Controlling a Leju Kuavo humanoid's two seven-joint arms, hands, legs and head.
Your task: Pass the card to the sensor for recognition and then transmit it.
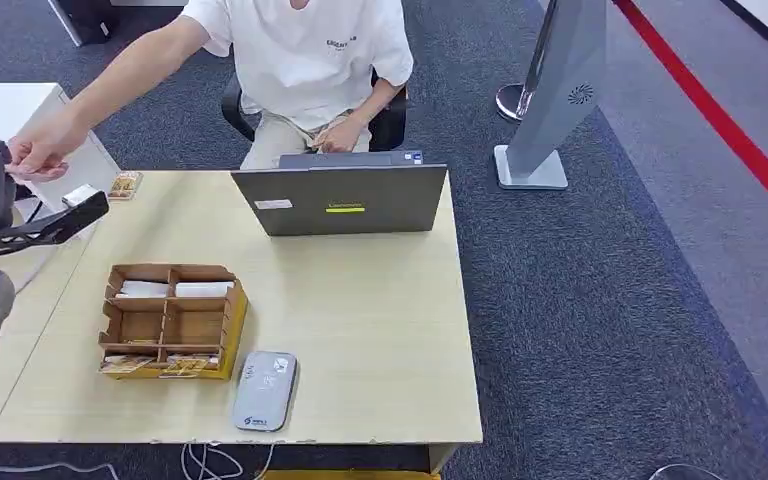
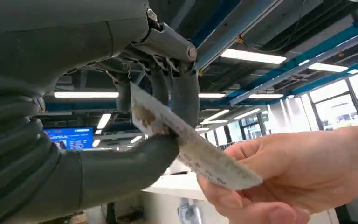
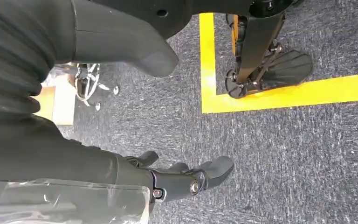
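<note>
Item: card. I am pinching it between thumb and fingers of my left hand, raised off the table's left edge; the person's hand is gripping its free end, so both of us are holding it.

Item: right hand. It is hanging over the carpet, holding nothing, fingers loosely apart.

Item: sensor. It is lying flat near the table's front edge, just beside the cardboard organiser.

Step in hand, as I judge it: the handover, the final part. Next move calls for keeping my pinch so I take the card as the person lets go.
</note>
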